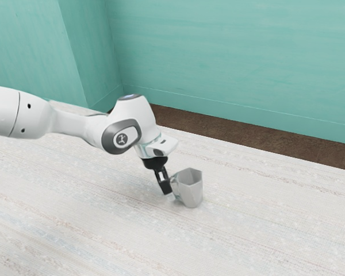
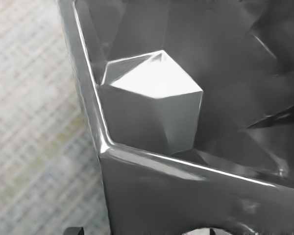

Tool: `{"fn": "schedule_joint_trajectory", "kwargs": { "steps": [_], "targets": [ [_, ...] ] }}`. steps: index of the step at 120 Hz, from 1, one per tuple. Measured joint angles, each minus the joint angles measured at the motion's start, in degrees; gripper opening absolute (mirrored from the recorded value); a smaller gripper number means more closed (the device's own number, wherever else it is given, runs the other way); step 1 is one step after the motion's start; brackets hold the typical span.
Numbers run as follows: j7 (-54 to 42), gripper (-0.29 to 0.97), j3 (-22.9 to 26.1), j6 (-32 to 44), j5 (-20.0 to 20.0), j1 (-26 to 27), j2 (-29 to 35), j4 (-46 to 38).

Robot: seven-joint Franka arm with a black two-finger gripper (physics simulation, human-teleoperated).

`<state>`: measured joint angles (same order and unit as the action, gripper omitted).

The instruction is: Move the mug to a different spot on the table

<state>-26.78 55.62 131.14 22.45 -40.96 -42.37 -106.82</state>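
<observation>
Cannot tell the state of the fingers (image 1: pixel 164 187): in the exterior view just 1 black shape, pointing down and pressed close against the side of the mug (image 1: pixel 189 187) that faces the arm. From the wrist view, right over the mug's rim, looking into its faceted grey inside, with 1 pale facet bright at the bottom and a patch of bench beside the outer wall. Grey, angular, mouth up and about upright on the pale, woven-looking bench (image 1: pixel 75 230). Around the middle of the visible top, somewhat nearer the far edge than the near edge. Cannot tell whether the base rests on the bench or hangs just above it. Above the fingers, a round grey joint of the white arm (image 1: pixel 46 118), reaching in from the exterior view's left and low over the bench. Beyond the far edge, a strip of brown floor (image 1: pixel 247 133), then teal walls (image 1: pixel 247 52) meeting in 1 corner at the back.
</observation>
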Motion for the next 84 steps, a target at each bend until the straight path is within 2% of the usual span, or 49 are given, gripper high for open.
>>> {"fn": "schedule_joint_trajectory", "kwargs": {
  "steps": [60, 84],
  "targets": [
    [-3.5, 0.07, -0.5, 11.9, -0.4, -0.8, -0.3, -2.1],
    [-4.5, 0.04, 0.8, 16.4, -0.4, -3.8, 3.4, -5.7]
  ]
}}
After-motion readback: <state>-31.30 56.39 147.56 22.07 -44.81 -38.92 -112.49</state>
